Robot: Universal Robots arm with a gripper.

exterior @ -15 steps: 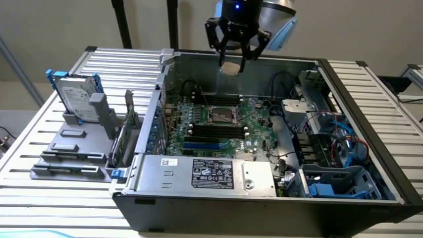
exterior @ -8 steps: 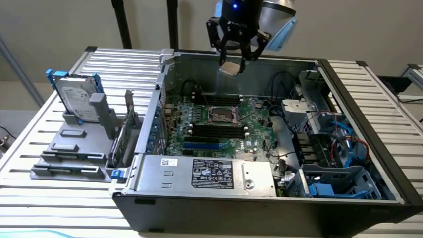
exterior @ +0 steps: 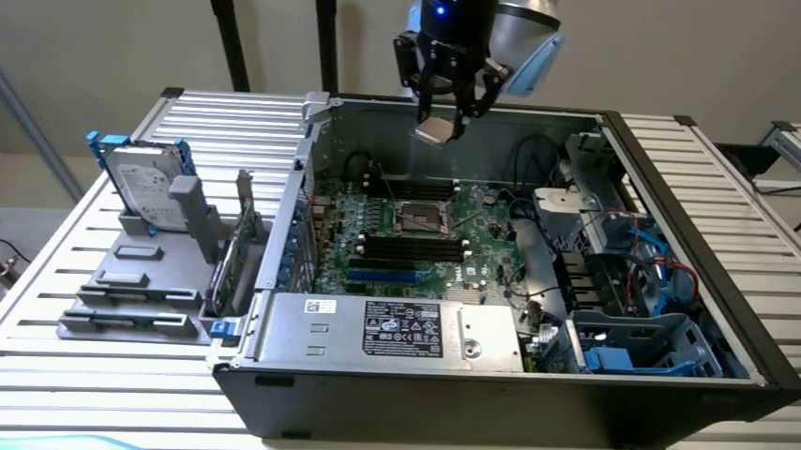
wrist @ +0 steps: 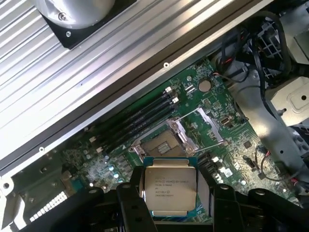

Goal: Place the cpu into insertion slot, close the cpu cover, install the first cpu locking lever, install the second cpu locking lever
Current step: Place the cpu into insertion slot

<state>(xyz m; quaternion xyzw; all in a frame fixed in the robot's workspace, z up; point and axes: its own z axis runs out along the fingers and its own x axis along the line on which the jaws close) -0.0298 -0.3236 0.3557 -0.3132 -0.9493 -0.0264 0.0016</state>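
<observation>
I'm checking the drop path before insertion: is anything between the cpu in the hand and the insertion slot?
Nothing visible does. The hand holds the cpu in the air above the open case, and the insertion slot lies uncovered on the board lower down, with only free space between them.
</observation>
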